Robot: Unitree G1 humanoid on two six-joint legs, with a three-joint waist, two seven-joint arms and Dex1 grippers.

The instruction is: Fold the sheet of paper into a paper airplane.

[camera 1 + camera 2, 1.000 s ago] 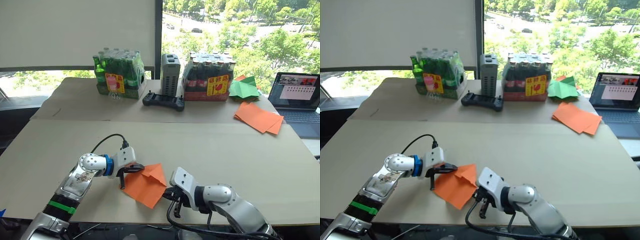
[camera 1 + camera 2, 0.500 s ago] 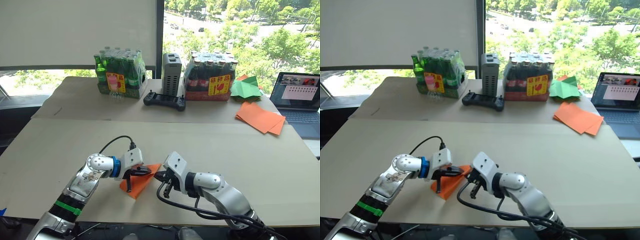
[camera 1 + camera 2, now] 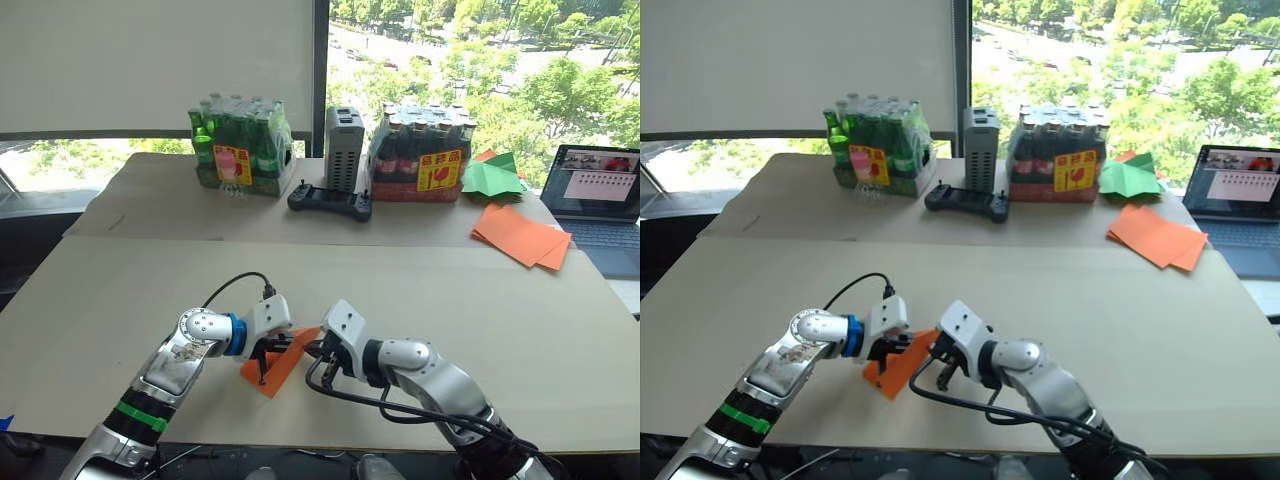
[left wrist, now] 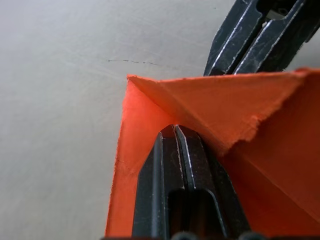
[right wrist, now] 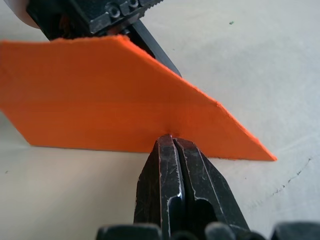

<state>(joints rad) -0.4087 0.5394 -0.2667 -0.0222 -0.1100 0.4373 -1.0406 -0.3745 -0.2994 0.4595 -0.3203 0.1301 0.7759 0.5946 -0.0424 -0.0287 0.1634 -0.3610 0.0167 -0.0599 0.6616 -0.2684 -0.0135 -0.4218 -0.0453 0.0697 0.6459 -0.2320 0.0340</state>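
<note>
The sheet of paper (image 3: 279,366) is bright orange and lies near the table's front edge, folded into a narrow strip with one flap standing up. My left gripper (image 3: 271,352) is shut, and its fingers (image 4: 172,165) lie flat on the paper inside the fold, under the raised flap (image 4: 220,100). My right gripper (image 3: 316,352) is shut too. Its tips (image 5: 171,140) touch the lower edge of the upright flap (image 5: 110,100) from the other side. The two grippers face each other a finger's length apart, with the paper between them.
At the back of the table stand a green bottle pack (image 3: 238,148), a grey box (image 3: 342,148), a black controller (image 3: 329,203) and a dark bottle pack (image 3: 418,155). A green paper shape (image 3: 490,177), a pile of orange sheets (image 3: 520,235) and a laptop (image 3: 600,195) are at the back right.
My right gripper has moved left toward the left gripper and pushed the paper's right half up and over. The wide, partly folded sheet is now a narrow folded strip.
</note>
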